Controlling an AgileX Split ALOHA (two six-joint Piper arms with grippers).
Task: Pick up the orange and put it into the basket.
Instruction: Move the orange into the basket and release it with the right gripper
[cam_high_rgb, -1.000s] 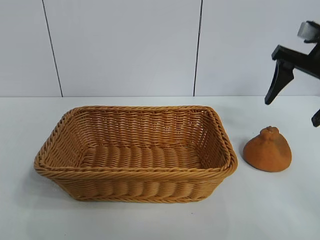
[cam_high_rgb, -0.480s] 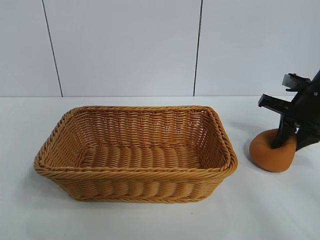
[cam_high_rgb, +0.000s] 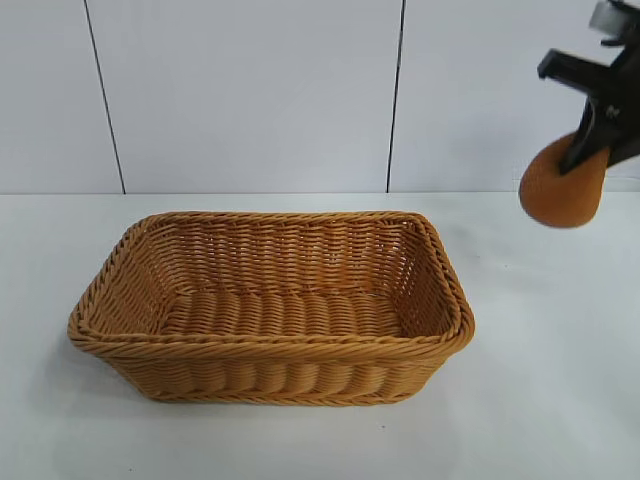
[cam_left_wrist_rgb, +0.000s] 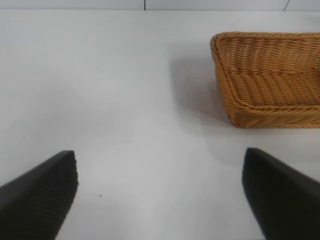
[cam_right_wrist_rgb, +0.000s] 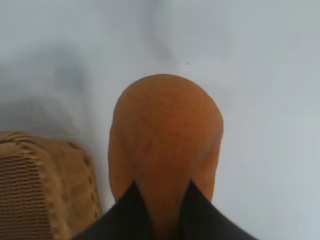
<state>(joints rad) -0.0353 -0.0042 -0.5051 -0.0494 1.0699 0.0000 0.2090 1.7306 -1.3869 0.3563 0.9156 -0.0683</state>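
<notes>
- Orange (cam_high_rgb: 562, 192) now hangs in the air at the far right of the exterior view, well above the table (cam_high_rgb: 540, 400); a moment ago it sat on the table just to the right of the basket (cam_high_rgb: 270, 305).
- The right gripper (cam_high_rgb: 592, 140) is clamped on the fruit's narrow top, its dark fingers (cam_right_wrist_rgb: 197, 212) pressed into either side in the right wrist view, with the wide rounded end hanging down. A second ago those fingers were already around the fruit on the table, so only the lift is fresh.
- The basket is in the same spot, empty, and the fruit is still off to its right rather than over its opening; the right wrist view shows only a corner of the braided rim beside the orange.
- The left gripper (cam_left_wrist_rgb: 160, 195) is parked over bare table to the basket's far side, fingers wide apart, holding nothing.
- My reading: pickup is done, and the carry across to the basket and the release remain. The pinch on the tapered top looks narrow, so a swing or slip during the move is the main risk.
</notes>
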